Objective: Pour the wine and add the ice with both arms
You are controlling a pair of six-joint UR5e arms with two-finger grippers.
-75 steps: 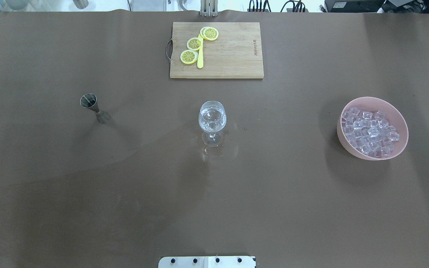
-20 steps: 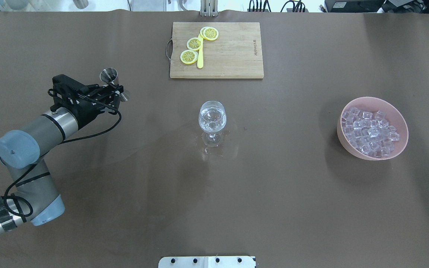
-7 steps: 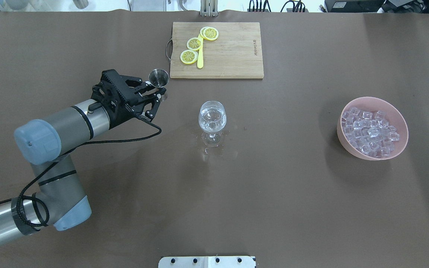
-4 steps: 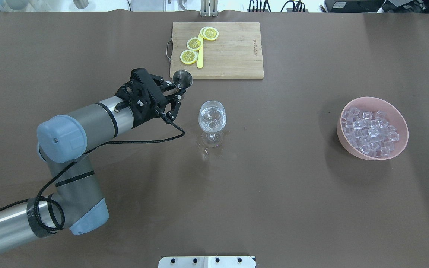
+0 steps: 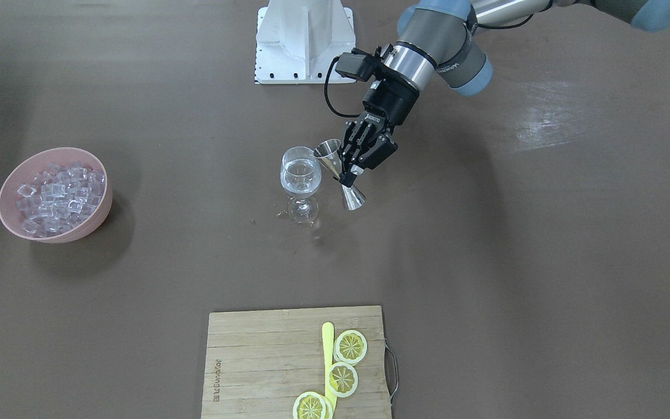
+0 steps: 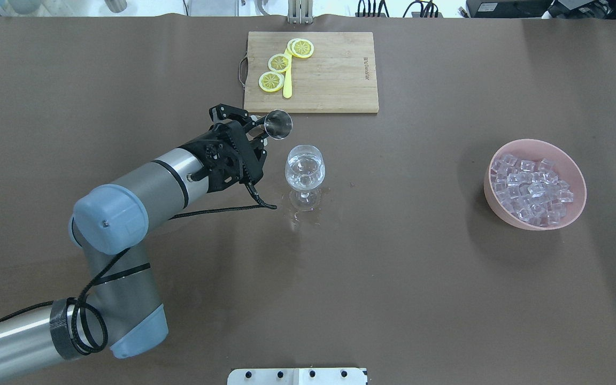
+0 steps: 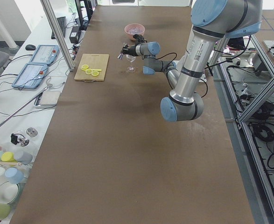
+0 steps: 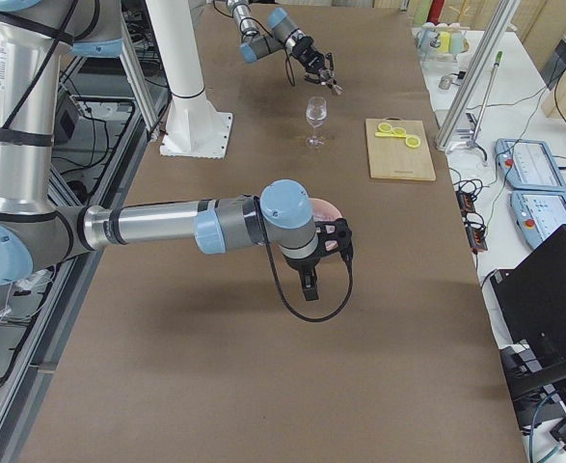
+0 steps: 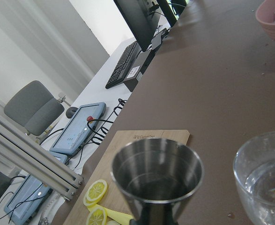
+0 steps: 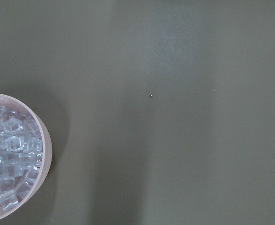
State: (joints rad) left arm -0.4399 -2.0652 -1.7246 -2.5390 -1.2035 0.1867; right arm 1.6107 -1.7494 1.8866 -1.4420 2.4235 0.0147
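My left gripper (image 5: 348, 173) (image 6: 261, 131) is shut on the waist of a steel jigger (image 5: 338, 171) (image 6: 278, 124) (image 9: 156, 180). It holds the jigger in the air, tilted, with the upper cup's rim right beside the wine glass (image 5: 301, 177) (image 6: 305, 172) (image 9: 263, 180). Clear wine (image 5: 300, 172) sits in the glass bowl. Ice cubes (image 6: 531, 188) (image 10: 8, 154) fill a pink bowl (image 5: 88, 224) (image 6: 578, 184). The right gripper (image 8: 338, 236) shows only in the exterior right view, by the bowl, and I cannot tell whether it is open.
A wooden cutting board (image 6: 335, 80) (image 5: 253, 361) with lemon slices (image 6: 279, 62) and a yellow knife lies at the far middle. Small wet spots (image 6: 301, 216) lie around the glass foot. The white base block (image 5: 303, 41) stands at the robot's edge.
The left arm came in, lifted the jigger from the table's left and has carried it rightward to the glass. In the last half second it moved closer and tilted more.
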